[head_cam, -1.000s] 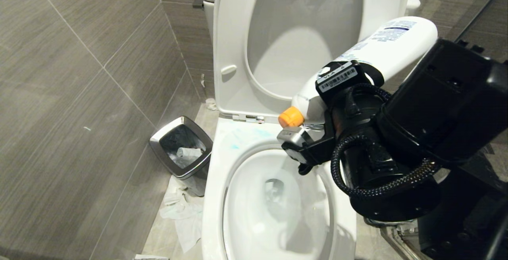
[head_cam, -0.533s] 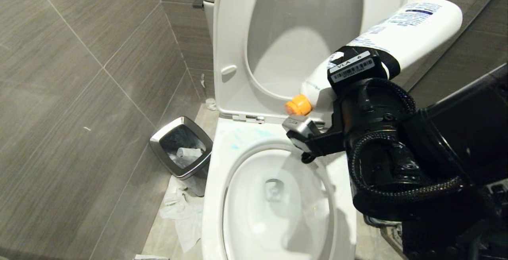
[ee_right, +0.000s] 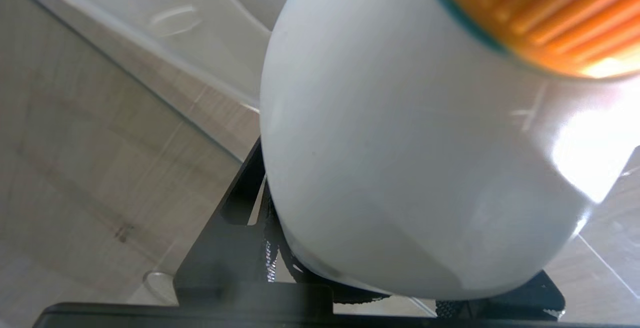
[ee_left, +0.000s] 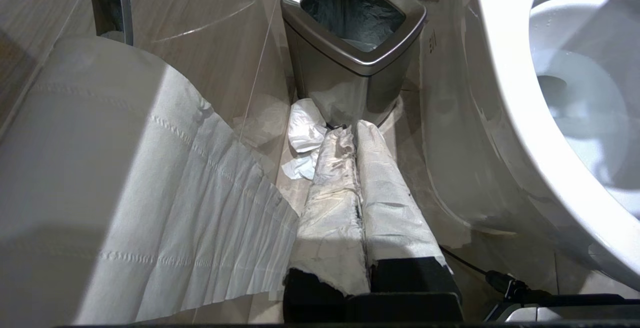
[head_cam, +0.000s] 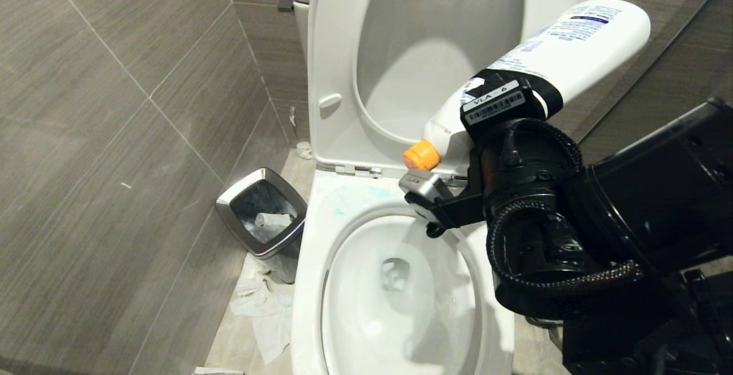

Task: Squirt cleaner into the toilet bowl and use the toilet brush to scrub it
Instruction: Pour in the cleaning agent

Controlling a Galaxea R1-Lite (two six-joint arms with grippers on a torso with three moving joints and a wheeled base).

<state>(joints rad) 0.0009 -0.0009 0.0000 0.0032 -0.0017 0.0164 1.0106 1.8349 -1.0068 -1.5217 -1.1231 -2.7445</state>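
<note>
While tilted over the toilet bowl point(head_cam: 320, 283), the cleaner point(head_cam: 550, 48) sits pinched in the right pincer point(head_cam: 487, 129).

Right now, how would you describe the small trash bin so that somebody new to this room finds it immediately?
Start at the white toilet bowl with its lid raised. On the floor at the robot's left of it, against the grey tiled wall, stands the trash bin. It is the only shiny steel thing there, square-mouthed with a dark liner, and crumpled white paper lies on the floor near it.
</note>
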